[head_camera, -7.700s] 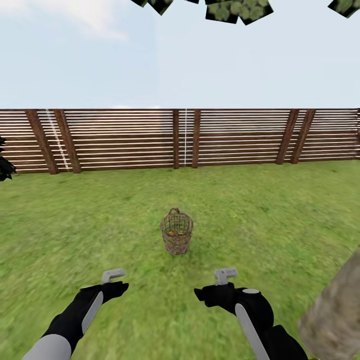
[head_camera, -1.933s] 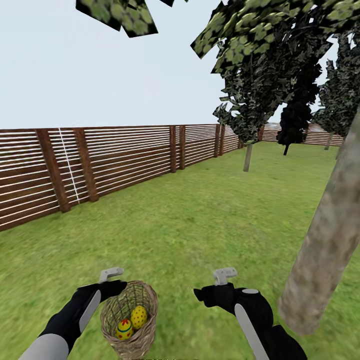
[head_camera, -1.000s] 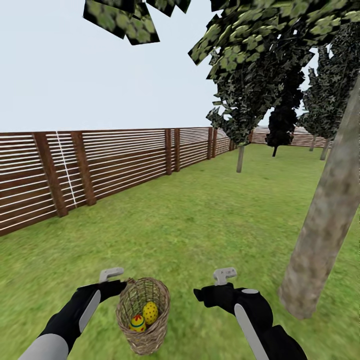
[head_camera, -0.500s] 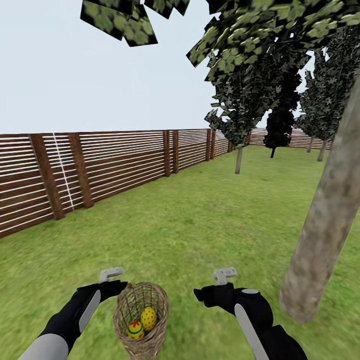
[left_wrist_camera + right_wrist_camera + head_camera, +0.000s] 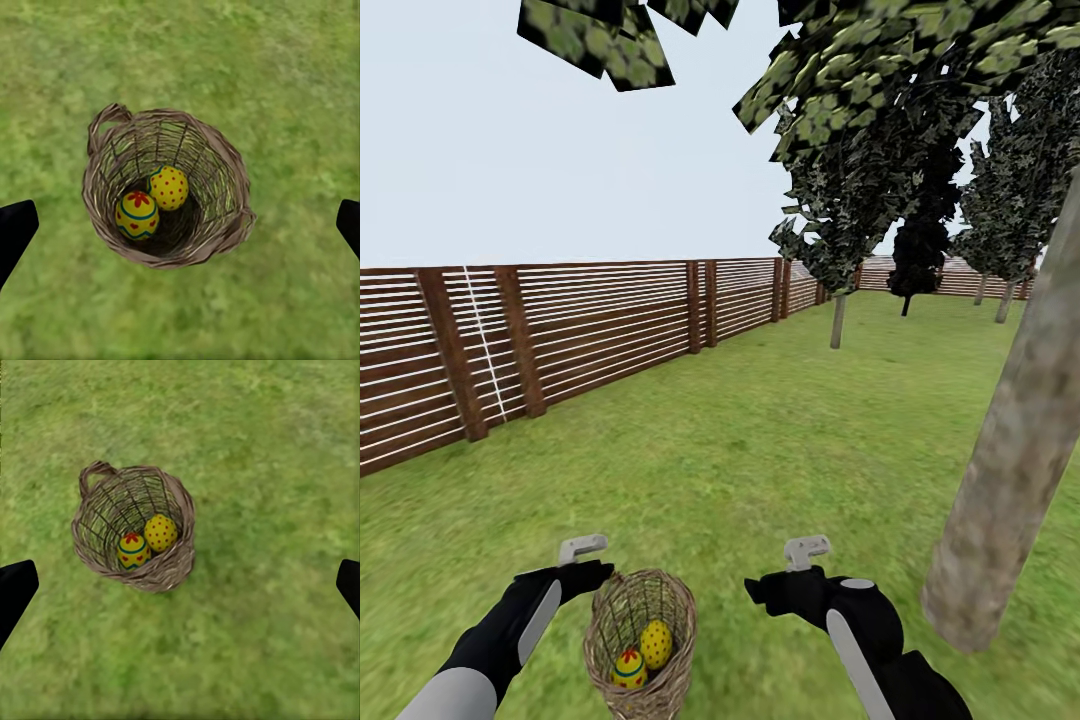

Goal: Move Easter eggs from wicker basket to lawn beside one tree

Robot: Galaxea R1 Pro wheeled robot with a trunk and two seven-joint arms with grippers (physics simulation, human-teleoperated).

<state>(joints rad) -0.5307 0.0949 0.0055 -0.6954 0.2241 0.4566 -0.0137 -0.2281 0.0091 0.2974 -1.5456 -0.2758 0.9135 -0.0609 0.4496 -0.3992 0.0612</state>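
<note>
The view has stopped swinging, so the robot seems parked. The basket [image 5: 639, 640] now sits on the lawn [image 5: 760, 450] between the grippers, nearer the left gripper [image 5: 585, 552], whose jaws gape wide above it, as do the right gripper's [image 5: 807, 551]. Two eggs [image 5: 154, 201] show inside (a third isn't visible). The tree [image 5: 1010, 470] stands just right of the right gripper, so picking can begin.

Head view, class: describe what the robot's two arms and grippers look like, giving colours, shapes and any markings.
Both arms are glossy black, with a light grey oval panel along each forearm and a grey shell nearer the body on the left arm only. The left gripper and right gripper end in small pale grey angled fingers. No cables or lettering show.
</note>
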